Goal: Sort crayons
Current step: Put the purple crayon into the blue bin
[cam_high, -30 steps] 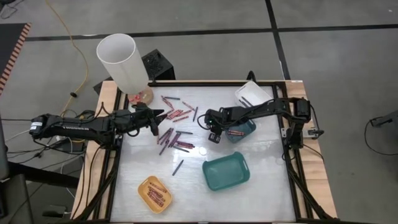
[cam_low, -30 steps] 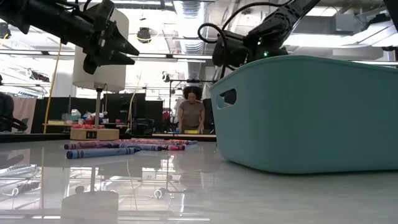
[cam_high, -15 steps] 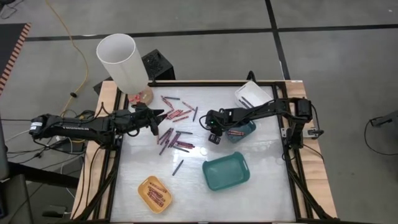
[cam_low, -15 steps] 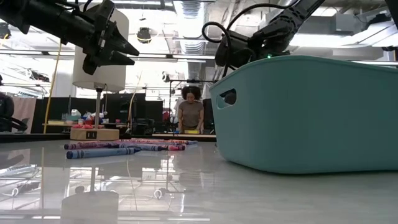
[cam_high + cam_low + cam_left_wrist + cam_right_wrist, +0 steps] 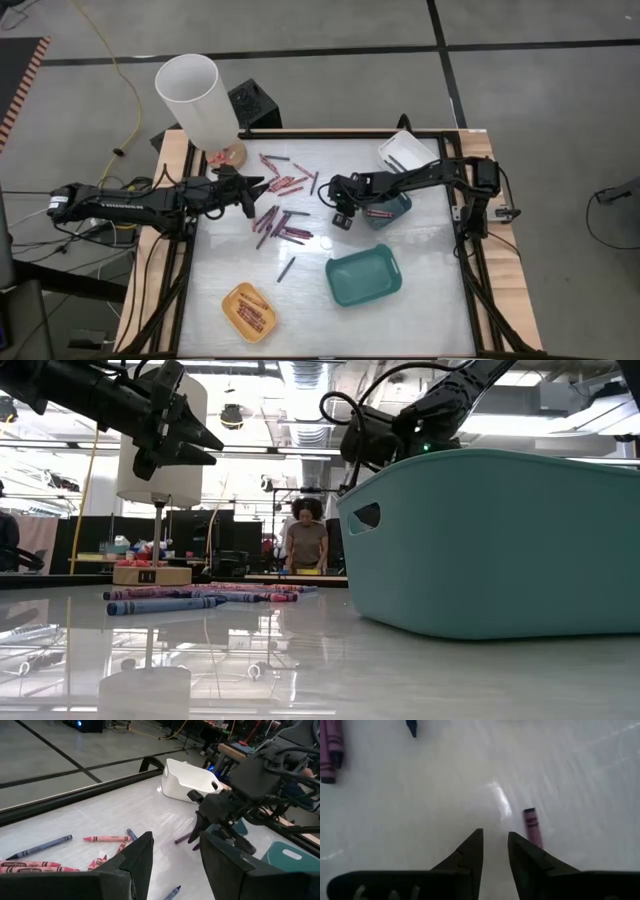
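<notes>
Teal tray (image 5: 363, 275) sits near our right gripper (image 5: 495, 845), jaws parted, empty, above a purple crayon (image 5: 532, 826); left gripper (image 5: 172, 852) open over scattered crayons (image 5: 280, 210).

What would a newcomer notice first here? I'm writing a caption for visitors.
First, the crayons, red, pink, purple and dark sticks scattered over the middle of the white table. Next, the tall white cylinder at the far left corner. Then the left hand at the pile's left edge and the right hand at its right, near a teal tray.
</notes>
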You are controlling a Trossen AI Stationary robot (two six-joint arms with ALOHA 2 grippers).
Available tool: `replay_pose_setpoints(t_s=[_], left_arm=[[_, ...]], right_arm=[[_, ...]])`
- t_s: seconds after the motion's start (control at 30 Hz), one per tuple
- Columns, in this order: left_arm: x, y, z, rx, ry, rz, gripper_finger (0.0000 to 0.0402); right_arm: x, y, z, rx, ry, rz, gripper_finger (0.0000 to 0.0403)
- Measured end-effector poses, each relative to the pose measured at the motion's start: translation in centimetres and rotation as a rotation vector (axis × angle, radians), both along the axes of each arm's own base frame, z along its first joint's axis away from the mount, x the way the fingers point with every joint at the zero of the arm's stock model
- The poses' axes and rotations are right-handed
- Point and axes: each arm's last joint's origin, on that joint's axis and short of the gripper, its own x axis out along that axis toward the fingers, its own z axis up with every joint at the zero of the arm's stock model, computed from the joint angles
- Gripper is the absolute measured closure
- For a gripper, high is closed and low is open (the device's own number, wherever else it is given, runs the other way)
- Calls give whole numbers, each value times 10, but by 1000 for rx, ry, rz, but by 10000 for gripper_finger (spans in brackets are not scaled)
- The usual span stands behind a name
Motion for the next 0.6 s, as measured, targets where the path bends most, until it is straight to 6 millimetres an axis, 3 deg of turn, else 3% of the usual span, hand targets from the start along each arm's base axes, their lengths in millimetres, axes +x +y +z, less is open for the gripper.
replay_pose_setpoints(t_s=[0.23, 0.43, 0.6], left_arm=[[0, 0, 0, 0, 0, 0, 251], [0, 0, 0, -2, 0, -7, 251], [0, 0, 0, 8, 5, -8, 251]], right_arm=[[1, -12, 9, -131, 66, 140, 288], [1, -43, 38, -193, 146, 199, 287], [-12, -72, 40, -147, 195, 197, 254]])
